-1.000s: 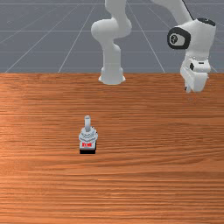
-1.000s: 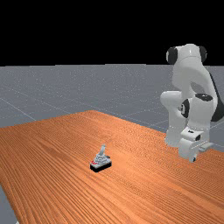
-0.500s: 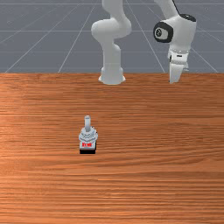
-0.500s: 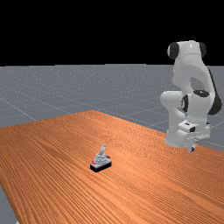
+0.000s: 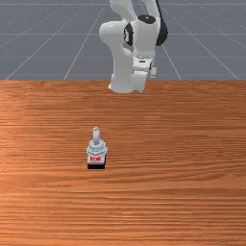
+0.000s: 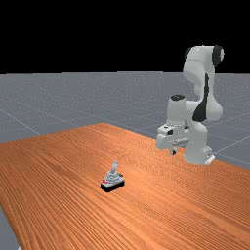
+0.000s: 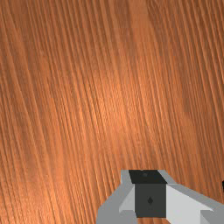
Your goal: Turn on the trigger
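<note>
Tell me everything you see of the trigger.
The trigger has a light grey, ridged body on a black base, red marks low on its front, and a round-tipped grey stick rising from it. It looks like plastic. It stands upright on the table, at the front view's left of middle; only the table touches it. Whether it is on, I cannot tell.

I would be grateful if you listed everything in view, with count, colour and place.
trigger: one, grey with black base and red marking, on the table, toward the front view's left
table: one, orange-brown wood, under the trigger
floor: one, grey with pale lines, beyond the table
backdrop: one, black, above the floor in the far view
arm: one, white with black parts, beyond the trigger
pincer: one, white-grey with black, away from the trigger
</note>
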Tool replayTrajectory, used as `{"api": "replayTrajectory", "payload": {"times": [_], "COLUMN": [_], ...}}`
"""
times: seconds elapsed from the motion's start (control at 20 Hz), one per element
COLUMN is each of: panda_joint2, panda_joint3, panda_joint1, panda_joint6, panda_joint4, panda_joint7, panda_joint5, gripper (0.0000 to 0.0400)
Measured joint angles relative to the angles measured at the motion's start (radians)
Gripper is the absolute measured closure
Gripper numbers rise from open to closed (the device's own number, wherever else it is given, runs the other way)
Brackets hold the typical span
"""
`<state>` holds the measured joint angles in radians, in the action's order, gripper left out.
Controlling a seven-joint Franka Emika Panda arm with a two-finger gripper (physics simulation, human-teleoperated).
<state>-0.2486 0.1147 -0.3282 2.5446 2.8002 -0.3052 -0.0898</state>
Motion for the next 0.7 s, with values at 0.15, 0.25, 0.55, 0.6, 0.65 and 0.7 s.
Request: {"api": "replayTrajectory", "payload": {"times": [0.15,0.25,0.55,0.6,0.65,0.7], "panda_joint2": [-0.023,-0.013,-0.023,-0.022,-0.021,-0.031], "panda_joint3": [0.119,0.133,0.180,0.187,0.193,0.205], "panda_joint1": [0.040,0.084,0.138,0.143,0.149,0.157], "panda_joint6": [-0.001,-0.045,-0.011,-0.011,-0.011,0.032], "panda_joint4": [0.017,-0.005,0.009,0.008,0.006,0.025], "panda_joint7": [-0.227,-0.239,-0.268,-0.280,-0.288,-0.319], "panda_joint5": [0.012,-0.042,-0.069,-0.072,-0.075,-0.090], "gripper": [0.0400,0.0400,0.0400,0.0400,0.0400,0.0400]}}
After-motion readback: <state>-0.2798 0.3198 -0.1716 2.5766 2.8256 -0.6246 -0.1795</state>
